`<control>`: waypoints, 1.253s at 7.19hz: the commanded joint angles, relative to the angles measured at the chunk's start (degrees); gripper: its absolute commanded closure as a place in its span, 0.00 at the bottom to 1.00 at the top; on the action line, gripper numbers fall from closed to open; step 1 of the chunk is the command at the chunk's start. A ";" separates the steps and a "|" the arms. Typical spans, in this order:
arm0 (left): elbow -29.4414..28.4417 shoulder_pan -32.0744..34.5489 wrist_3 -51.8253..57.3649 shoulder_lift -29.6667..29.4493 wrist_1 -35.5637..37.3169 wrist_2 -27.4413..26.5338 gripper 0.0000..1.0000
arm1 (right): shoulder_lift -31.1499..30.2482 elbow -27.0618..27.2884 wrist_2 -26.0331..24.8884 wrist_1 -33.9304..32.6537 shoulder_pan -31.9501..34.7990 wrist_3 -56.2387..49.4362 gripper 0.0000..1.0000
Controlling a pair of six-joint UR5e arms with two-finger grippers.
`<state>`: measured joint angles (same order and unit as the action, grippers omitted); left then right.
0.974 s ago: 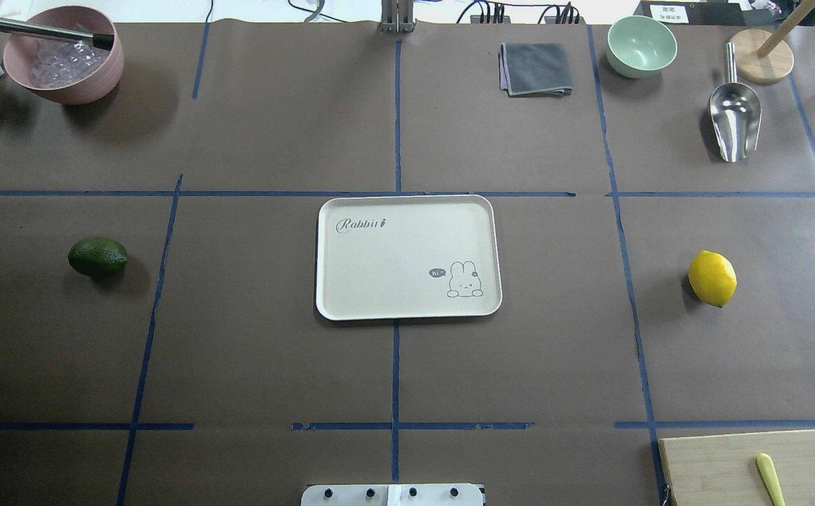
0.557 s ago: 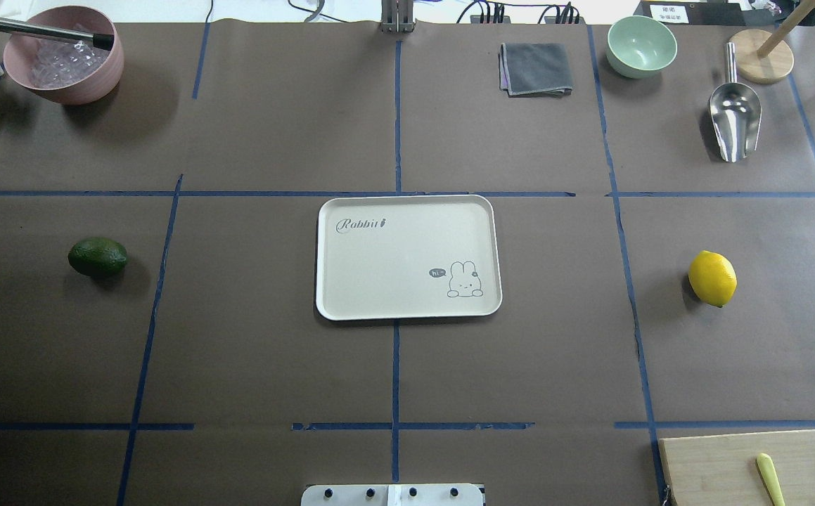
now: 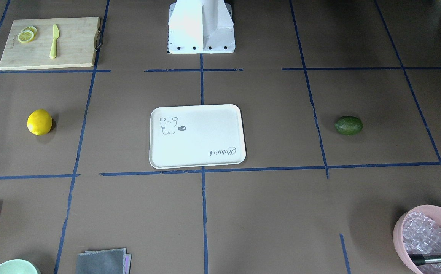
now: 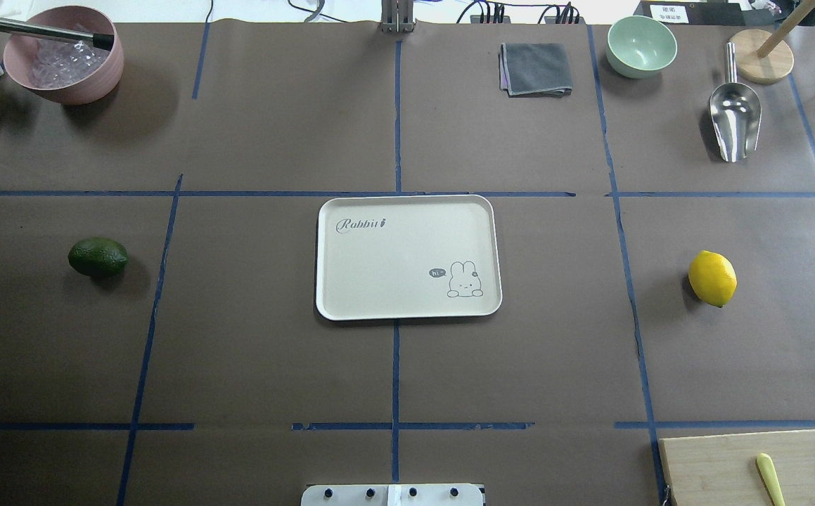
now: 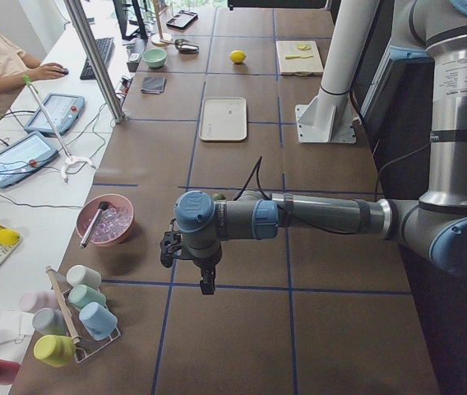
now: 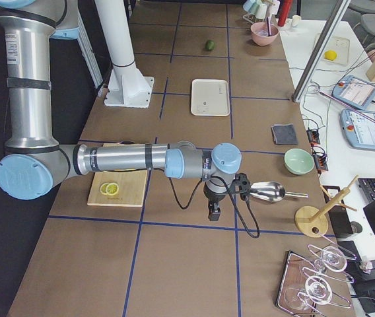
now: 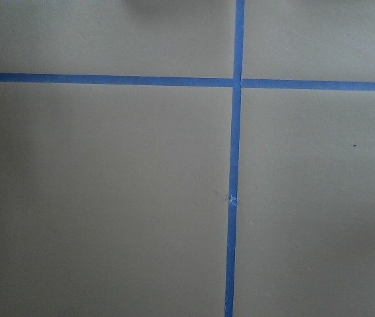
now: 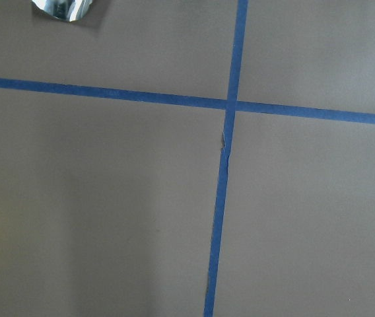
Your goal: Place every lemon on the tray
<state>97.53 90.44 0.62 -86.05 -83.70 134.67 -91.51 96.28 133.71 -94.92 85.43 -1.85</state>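
Note:
The bright yellow lemon (image 4: 712,278) lies on the brown table to the right of the tray (image 4: 407,281); it also shows in the front view (image 3: 39,121). The dark green avocado (image 4: 98,256) lies to the tray's left, and in the front view (image 3: 349,125) on the right. The off-white Rabbit tray (image 3: 197,148) sits in the middle with nothing on it. My left gripper (image 5: 206,284) and right gripper (image 6: 212,212) show only in the side views, hanging over the table's ends, far from both fruits. I cannot tell whether they are open or shut. The wrist views show brown paper and blue tape, and the right one also the edge of the metal scoop.
A pink bowl (image 4: 62,56) with a tool stands back left. A grey cloth (image 4: 535,68), a green bowl (image 4: 641,46) and a metal scoop (image 4: 734,119) lie back right. A bamboo cutting board (image 4: 730,467) with a knife and lemon slices (image 3: 26,36) lies front right.

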 commanded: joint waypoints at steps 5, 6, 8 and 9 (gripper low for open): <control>-0.15 -0.09 -0.27 0.88 -0.68 0.15 0.00 | -0.16 -0.22 0.32 3.07 -0.26 0.27 0.00; -0.06 -0.18 -0.09 0.88 -0.77 0.15 0.00 | -0.07 -0.04 2.32 3.16 -0.35 0.09 0.00; 0.03 -0.18 0.26 1.06 -0.77 0.24 0.00 | -0.07 0.40 2.52 3.34 -1.93 0.18 0.00; 0.03 -0.18 0.26 1.06 -0.77 1.11 0.00 | -0.07 2.14 2.60 3.34 -3.24 3.14 0.01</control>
<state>97.54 90.27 0.80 -85.05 -84.46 135.11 -91.58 96.99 136.15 -91.62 83.56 -0.97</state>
